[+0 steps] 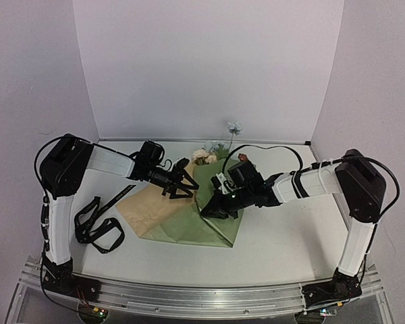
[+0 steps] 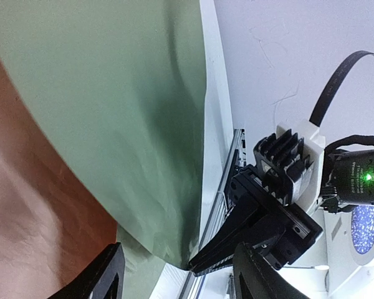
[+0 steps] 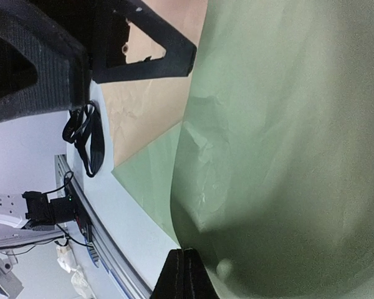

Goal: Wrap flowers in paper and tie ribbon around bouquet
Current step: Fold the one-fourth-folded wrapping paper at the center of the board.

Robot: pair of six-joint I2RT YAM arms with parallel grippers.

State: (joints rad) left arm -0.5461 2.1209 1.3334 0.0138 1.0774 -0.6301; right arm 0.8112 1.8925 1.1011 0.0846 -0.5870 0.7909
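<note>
Left gripper [image 1: 186, 187] has its jaws spread wide with nothing in them, hanging over the tan kraft side of the paper [image 1: 189, 228]. Right gripper [image 1: 210, 209] has its jaws clenched tight, tips against the smooth olive-green fold, can't tell if any paper's pinched. Paper lies mid-counter [image 1: 283, 246], flowers [image 1: 206, 156] poking out at its 12 o'clock, thin black ribbon [image 1: 98, 219] looped at 9 o'clock.

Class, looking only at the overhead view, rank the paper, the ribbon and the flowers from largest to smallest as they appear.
1. paper
2. ribbon, counting its whole sprawl
3. flowers, partly hidden by the paper
</note>
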